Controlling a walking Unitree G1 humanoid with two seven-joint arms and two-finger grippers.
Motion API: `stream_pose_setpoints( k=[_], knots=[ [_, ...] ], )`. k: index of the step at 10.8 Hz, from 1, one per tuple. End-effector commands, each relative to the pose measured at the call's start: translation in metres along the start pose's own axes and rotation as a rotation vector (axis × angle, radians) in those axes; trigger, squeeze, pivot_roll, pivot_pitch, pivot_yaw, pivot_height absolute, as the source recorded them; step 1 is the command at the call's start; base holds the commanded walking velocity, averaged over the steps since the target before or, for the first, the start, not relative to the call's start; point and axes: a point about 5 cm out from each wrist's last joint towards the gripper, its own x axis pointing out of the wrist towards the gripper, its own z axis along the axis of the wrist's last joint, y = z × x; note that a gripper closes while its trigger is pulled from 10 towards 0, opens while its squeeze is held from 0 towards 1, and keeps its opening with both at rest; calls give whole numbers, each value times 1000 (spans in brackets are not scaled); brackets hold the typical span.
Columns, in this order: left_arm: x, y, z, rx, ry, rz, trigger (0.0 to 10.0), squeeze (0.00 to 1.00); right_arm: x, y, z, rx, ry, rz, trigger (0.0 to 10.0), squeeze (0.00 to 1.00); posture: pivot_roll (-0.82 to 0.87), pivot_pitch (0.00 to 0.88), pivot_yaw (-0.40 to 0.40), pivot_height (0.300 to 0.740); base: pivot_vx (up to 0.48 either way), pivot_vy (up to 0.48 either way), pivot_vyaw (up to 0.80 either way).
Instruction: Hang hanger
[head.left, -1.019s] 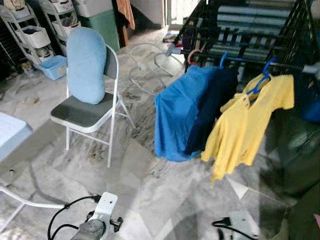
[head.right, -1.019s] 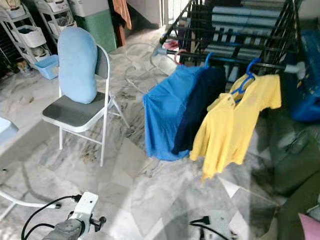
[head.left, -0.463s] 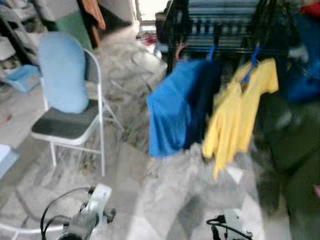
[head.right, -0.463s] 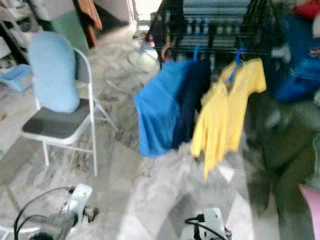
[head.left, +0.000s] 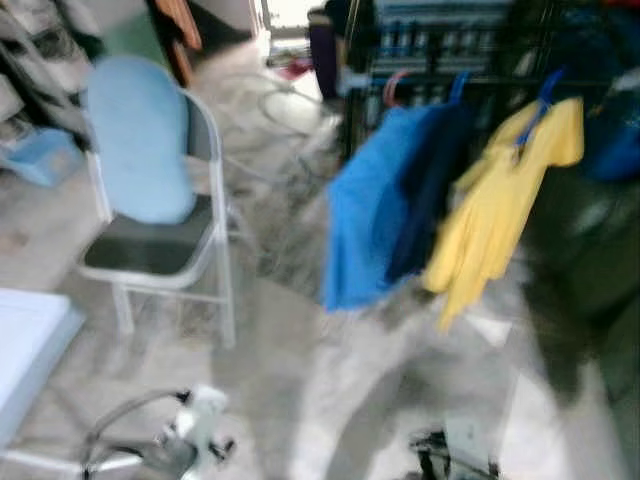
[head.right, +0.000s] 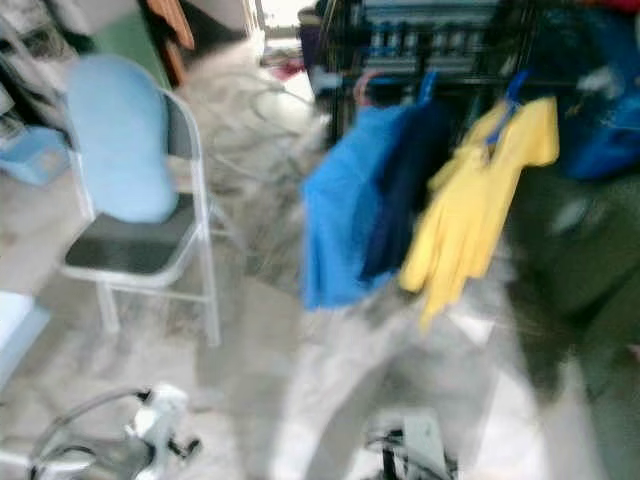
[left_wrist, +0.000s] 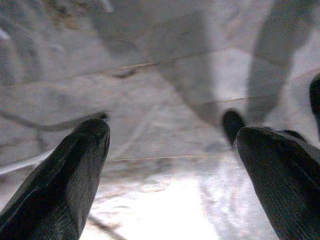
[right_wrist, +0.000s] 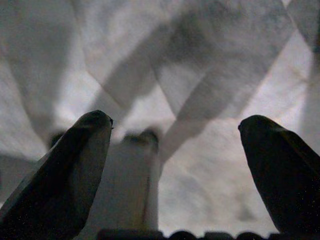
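Overhead, three hung shirts (head.left: 440, 205) (blurred)

silver arms (head.left: 190, 445), looping cables, long tapered black fingers (left_wrist: 60, 185)

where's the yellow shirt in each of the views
Left eye view: yellow shirt hangs upper right, on a blue hanger on the dark drying rack.
Right eye view: upper right again, nearer the middle.
Left wrist view: not in it; open left claw over marble floor.
Right wrist view: not in it; open right claw over floor.
Shared landmark: blue garment beside it.
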Motion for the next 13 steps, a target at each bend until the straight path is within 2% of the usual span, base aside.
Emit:
stream_pose_setpoints(
  k=[1,3,5,6,7,8,11,13],
  knots=[
    [1,-6,3,6,-15,-34,10000,0,1,2,6,29,-27,0,10000,0,-151,131,124,740,0,0,0],
    [6,-22,21,-21,-73,-82,10000,0,3,16,11,-44,-31,42,10000,0,-146,124,119,740,0,0,0],
    [9,-47,35,-63,-109,-142,10000,0,0,20,1,-102,-14,82,10000,0,-138,123,114,740,0,0,0],
    [7,-33,24,-64,-92,-135,10000,0,-2,14,-7,-115,9,66,10000,0,-139,124,113,740,0,0,0],
    [6,-31,20,-57,-80,-134,10000,0,-4,11,-11,-120,21,58,10000,0,-142,124,114,740,0,0,0],
    [6,-33,16,-50,-68,-138,10000,0,-5,8,-15,-118,31,50,10000,0,-142,124,114,740,0,0,0],
    [10,-49,40,-26,-92,-153,10000,0,-9,6,-27,-151,60,49,10000,0,-148,125,117,740,276,0,277],
    [10,-57,33,-17,-90,-170,10000,0,-8,7,-26,-159,59,49,10000,0,-146,125,118,740,315,0,0]
  ],
)
